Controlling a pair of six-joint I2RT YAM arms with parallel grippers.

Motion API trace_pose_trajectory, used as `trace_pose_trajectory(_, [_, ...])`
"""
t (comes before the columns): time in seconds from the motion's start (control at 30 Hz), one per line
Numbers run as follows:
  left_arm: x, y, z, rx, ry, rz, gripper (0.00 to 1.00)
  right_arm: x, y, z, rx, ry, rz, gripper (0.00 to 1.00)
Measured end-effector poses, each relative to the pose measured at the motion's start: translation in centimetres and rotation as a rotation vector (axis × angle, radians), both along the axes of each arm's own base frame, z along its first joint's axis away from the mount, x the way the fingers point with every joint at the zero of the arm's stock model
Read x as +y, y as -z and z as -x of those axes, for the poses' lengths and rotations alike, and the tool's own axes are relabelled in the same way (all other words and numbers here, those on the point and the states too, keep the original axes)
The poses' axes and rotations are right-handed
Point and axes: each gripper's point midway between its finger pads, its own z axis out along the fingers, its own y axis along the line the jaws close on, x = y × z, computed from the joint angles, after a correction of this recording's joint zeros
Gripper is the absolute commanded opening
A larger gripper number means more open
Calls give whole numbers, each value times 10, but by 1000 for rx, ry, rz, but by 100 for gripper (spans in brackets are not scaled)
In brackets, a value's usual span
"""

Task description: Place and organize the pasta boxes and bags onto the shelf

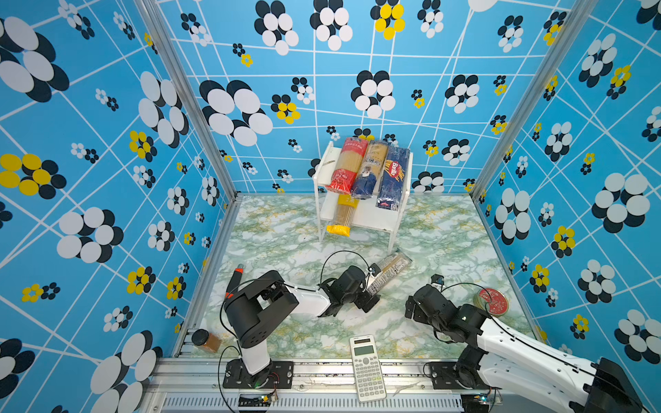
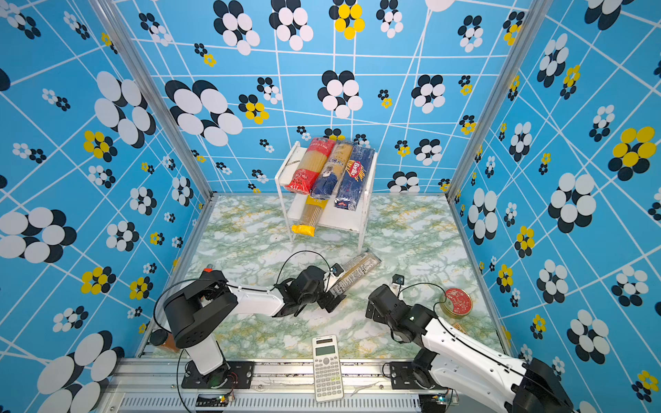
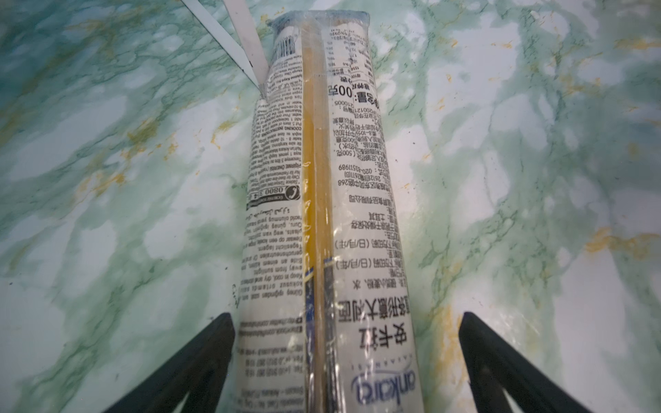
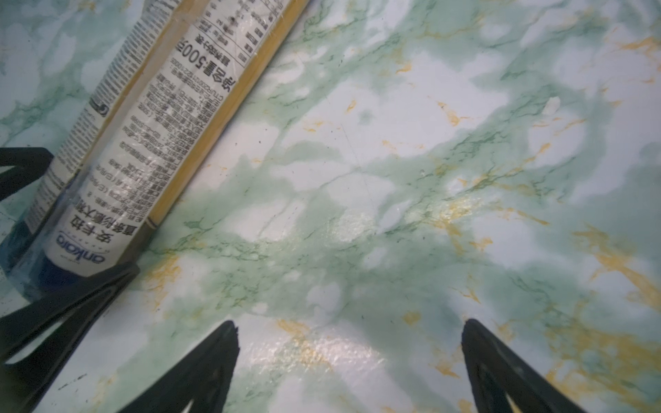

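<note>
The white shelf [image 1: 372,216] stands at the back of the table. Its top tier carries a red-ended bag [image 1: 348,166], a navy-ended bag [image 1: 370,170] and the blue Barilla box [image 1: 393,177] side by side. A yellow bag [image 1: 341,218] lies on the lower tier, sticking out over its front edge. One more clear spaghetti bag [image 1: 388,273] lies label side up on the table in front of the shelf. My left gripper [image 3: 345,316] is open and straddles the near end of that spaghetti bag [image 3: 322,214]. My right gripper [image 4: 348,323] is open over bare table, to the right of this bag [image 4: 161,107].
A white calculator [image 1: 366,368] lies at the front edge. A red-lidded tin [image 1: 490,302] sits at the right, beside my right arm. A black-lidded jar [image 1: 206,339] and a black-and-orange knife [image 1: 234,280] are at the left edge. A shelf leg [image 3: 246,43] stands by the bag's far end.
</note>
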Motion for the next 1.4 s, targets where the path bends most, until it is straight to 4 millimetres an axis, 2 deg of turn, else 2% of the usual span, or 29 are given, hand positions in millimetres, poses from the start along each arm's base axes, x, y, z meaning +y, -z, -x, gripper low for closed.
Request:
trace_pose_trajectory(0.53, [1, 14, -1, 47, -9, -73, 99, -2, 1, 1, 1, 8, -4, 99])
trace_pose_trajectory(1.03, [-6, 13, -9, 40, -23, -102, 100, -2, 2, 1, 0, 15, -9, 99])
trace_pose_trajectory(1.4, [-5, 13, -10, 32, -32, -109, 85, -2, 2, 1, 1, 15, -8, 99])
